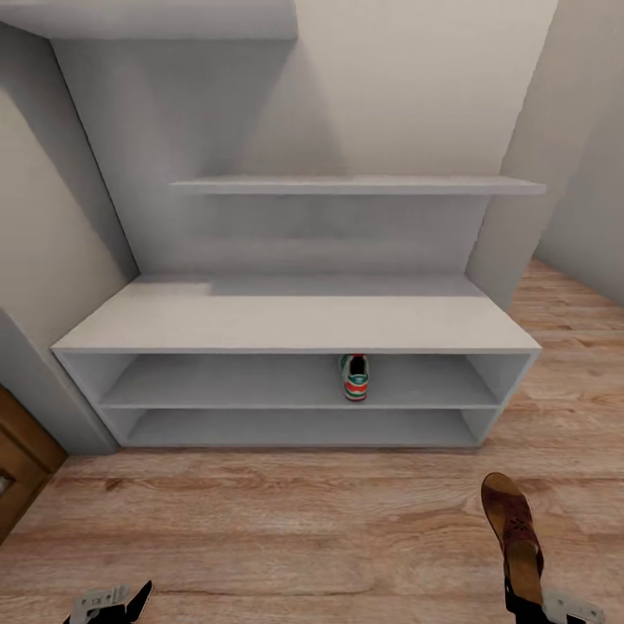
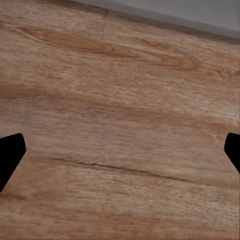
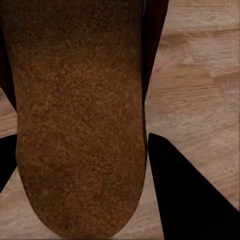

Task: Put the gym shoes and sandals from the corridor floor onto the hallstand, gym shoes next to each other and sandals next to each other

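Your right gripper (image 3: pixel 82 200) clamps a brown sandal (image 1: pixel 516 524); your left gripper (image 2: pixel 120 155) hangs spread wide over the floor (image 2: pixel 120 100). No writing is legible.

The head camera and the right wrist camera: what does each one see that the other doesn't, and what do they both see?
The head view alone takes in the grey shoe rack, a sneaker sitting on its upper open shelf, the thin wall shelf above, and the left gripper at the lower edge.

The right wrist view alone gives a close look at the sandal's grainy tan insole, with a dark finger beside it.

Both show the brown sandal held by the right gripper, and the wooden floor beneath it.
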You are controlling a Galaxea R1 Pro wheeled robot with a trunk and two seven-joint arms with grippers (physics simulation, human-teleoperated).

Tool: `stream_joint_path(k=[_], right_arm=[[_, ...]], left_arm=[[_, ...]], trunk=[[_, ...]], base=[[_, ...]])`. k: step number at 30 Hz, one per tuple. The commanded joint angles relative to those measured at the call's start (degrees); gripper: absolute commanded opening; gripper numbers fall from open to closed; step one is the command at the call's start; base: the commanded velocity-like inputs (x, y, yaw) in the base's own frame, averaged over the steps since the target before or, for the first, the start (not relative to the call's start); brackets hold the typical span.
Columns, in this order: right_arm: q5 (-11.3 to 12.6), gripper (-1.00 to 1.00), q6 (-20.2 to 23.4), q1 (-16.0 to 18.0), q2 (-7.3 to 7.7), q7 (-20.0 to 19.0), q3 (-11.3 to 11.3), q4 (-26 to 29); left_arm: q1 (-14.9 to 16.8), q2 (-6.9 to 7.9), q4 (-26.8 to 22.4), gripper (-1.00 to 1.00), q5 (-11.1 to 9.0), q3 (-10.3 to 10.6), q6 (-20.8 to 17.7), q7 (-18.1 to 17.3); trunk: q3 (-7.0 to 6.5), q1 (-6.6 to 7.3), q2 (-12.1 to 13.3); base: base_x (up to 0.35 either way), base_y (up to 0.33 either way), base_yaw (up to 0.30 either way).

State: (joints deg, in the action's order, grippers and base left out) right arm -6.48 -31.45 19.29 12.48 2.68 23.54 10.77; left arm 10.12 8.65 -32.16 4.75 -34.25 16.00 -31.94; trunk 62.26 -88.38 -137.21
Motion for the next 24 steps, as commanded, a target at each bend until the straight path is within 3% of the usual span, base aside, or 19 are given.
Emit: stream_joint_path(k=[1,24], right_arm=[[-0.46,-1.0,-0.19,0.05,0.0,0.22,0.28,-0.05],[-0.46,-1.0,-0.19,0.05,0.0,0.22,0.28,-0.14]], left_arm=[[0.06,-0.04,0.08,1.0,0.5,-0.38,0.32,-0.32],[0.0,-0.04,0.08,1.0,0.43,-0.38,0.34,-0.32]], trunk=[[0.04,0.0,-0.02],[0.04,0.0,-0.02]], base=[[0.129,0.303,0.0],[0.014,0.304,0.0]])
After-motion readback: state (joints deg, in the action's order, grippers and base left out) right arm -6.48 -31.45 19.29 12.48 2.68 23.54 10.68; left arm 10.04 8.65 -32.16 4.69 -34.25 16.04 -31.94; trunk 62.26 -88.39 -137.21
